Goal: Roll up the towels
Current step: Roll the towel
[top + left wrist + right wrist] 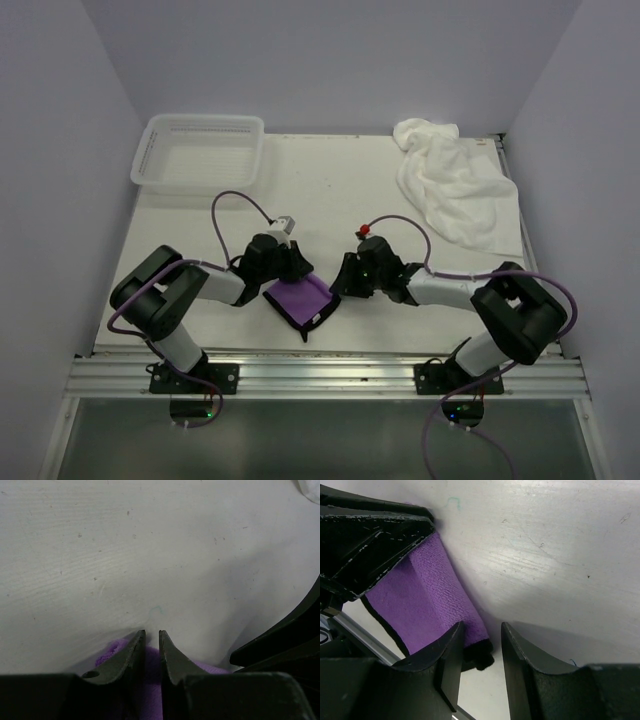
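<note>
Closest to the arm bases, the purple towel lies on the white table just in from its near edge, set like a diamond with one corner pointing at the rail. It sits between the two grippers and slightly nearer than both. The left gripper comes in at its far-left edge with the jaws drawn to a thin slit. Purple cloth fills that slit, which I read as a pinch on the hem, though the contact itself is hidden. The right gripper sits at the towel's right-hand corner with its jaws moderately apart. The dark trim of that corner lies in the gap, just beside the left finger, so nothing is clamped there. In the right wrist view the cloth's visible length runs away from that corner up toward the left gripper, so the two grippers face each other along the same edge and are about equally close to it. Any roll would probably have to start from this shared edge and turn toward the near corner. Farther back the table is bare, and at the far side stand a white mesh basket on the left and the crumpled white towel on the right, well apart from both arms and nearer the right one.
</note>
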`<act>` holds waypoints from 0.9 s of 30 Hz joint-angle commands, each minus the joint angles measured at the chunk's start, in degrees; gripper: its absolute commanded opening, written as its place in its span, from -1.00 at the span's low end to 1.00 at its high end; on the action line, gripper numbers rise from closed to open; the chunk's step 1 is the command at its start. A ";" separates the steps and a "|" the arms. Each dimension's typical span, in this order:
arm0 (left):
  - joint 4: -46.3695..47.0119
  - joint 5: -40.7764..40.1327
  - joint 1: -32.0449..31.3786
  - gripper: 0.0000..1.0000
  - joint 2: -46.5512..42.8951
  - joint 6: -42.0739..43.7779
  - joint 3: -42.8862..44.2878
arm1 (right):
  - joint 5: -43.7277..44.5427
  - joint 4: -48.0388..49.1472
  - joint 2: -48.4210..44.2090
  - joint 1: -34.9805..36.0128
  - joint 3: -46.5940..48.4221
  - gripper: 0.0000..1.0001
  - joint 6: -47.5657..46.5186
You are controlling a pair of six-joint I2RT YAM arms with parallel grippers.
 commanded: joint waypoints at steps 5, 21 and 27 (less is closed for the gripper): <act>-2.90 -3.49 -0.26 -0.58 0.25 1.05 -1.86 | -3.04 5.18 -1.59 -0.22 -2.74 -0.20 3.30; -3.33 -4.90 -0.87 -0.60 -0.10 0.79 -2.04 | -1.28 3.69 -9.86 -0.22 -4.86 -0.05 8.40; -3.42 -4.90 -0.87 -0.60 -0.01 0.79 -2.13 | -1.28 4.13 -7.93 -0.22 -5.82 -0.06 8.75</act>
